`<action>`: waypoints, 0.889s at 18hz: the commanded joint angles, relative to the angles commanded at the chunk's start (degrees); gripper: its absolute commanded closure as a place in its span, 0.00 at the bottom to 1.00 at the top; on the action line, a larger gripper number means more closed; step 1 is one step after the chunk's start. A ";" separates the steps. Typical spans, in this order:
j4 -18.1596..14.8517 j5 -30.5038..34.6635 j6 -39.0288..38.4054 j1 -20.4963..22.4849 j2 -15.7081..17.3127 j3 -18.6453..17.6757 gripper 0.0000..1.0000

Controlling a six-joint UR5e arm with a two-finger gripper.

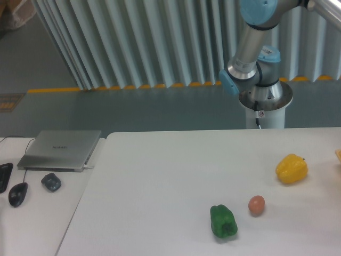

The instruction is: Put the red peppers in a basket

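A white table (160, 176) fills the near part of the scene. On its near right lies a green pepper (223, 221), with a small brownish egg (256, 205) just right of it. Farther right sits a yellow pepper (291, 168). The robot arm (253, 58) rises from its base beyond the table's far edge; its gripper is out of view, so its opening cannot be judged. No red pepper or basket shows. On the left rest a closed laptop (60, 149) and a mouse (17, 193).

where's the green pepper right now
The green pepper lies on the white table near the camera view's bottom edge, just left of the small reddish-orange ball.
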 joint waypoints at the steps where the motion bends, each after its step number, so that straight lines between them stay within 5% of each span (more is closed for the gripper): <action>1: -0.01 0.96 -0.70 -1.07 0.01 -0.27 0.00; 7: -0.27 -0.08 -4.40 -6.51 1.85 -0.71 0.00; 16: -5.20 -0.17 -10.64 -11.71 4.49 -2.73 0.00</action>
